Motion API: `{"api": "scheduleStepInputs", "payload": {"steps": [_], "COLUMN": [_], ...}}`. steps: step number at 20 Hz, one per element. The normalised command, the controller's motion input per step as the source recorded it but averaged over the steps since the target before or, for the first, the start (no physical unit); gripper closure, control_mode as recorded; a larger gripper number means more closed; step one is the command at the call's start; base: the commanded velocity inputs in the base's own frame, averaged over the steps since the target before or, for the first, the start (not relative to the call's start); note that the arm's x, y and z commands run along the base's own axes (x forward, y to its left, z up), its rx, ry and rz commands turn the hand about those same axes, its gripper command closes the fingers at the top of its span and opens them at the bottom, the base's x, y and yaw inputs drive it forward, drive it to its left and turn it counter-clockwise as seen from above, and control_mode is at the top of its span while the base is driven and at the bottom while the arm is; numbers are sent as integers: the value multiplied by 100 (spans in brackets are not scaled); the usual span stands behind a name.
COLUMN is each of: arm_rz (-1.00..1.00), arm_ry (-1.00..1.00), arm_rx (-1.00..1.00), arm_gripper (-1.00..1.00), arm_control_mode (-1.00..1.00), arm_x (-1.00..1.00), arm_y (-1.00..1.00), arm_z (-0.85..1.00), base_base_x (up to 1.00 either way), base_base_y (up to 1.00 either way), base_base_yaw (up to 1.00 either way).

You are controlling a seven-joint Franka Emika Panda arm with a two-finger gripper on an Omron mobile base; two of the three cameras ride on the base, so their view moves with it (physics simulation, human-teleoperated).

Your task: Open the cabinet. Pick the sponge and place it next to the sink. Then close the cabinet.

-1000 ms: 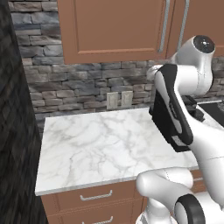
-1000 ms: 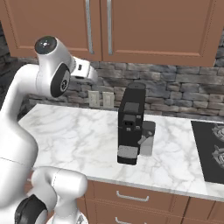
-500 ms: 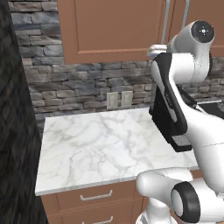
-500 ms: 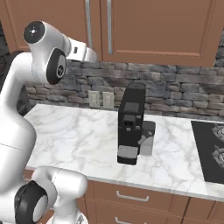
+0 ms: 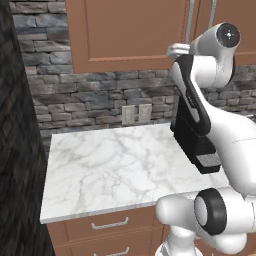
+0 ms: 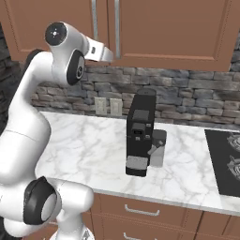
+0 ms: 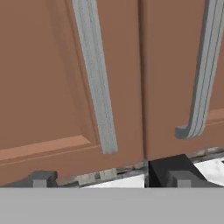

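Cabinet [image 5: 130,35] doors are shut — flat brown recessed panels hung on the wall above the table [image 5: 115,170], over a band of grey stacked-stone wall [image 6: 187,93]. Two long silver bar handles [image 7: 95,74] run vertically, their long axes parallel to the seam where the two doors meet; in the hand view one handle sits on each side of that seam, and the other handle [image 7: 201,78] ends in a short curved foot at its lower end. Both doors lie flush with each other, faces toward the robot.

The gripper [image 7: 111,180] is raised to the lower edge of the doors, pointing at them, with its two dark fingertips [image 7: 41,179] spread wide apart at the bottom of the hand view and nothing between them — it holds nothing and touches neither handle. In the right base view the hand [image 6: 101,50] reaches up close to the handle pair [image 6: 105,23].

On the white marble table stands a black coffee machine [image 6: 139,136], upright, with a grey cup-like block [image 6: 157,150] just beside it. A double outlet plate [image 5: 136,114] is set in the stone wall behind. Brown drawer fronts with short handles [image 6: 138,212] run beneath the table, and a black cooktop [image 6: 227,161] lies at the far right in the right base view.
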Motion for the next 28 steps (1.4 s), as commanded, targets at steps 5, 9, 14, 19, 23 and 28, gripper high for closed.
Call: {"api": "scheduleStepInputs", "payload": {"steps": [5,9,14,19,23,28], "arm_rz": [0,0,0,1,5,14], "arm_ry": [0,0,0,-8,-13,-13], "arm_rx": [6,2,0,0,-2,-10], "arm_gripper": [-100,-100,100,100,100,100], "arm_control_mode": [-100,-100,-100,-100,-100,-100], "arm_x": [67,54,25,-32,-92,-100], "arm_y": [-15,-2,0,19,39,75], "arm_z": [0,0,0,0,4,5], "base_base_x": [0,0,0,0,0,0], "base_base_y": [0,0,0,0,0,0], "base_base_yaw": [0,0,0,0,0,0]}}
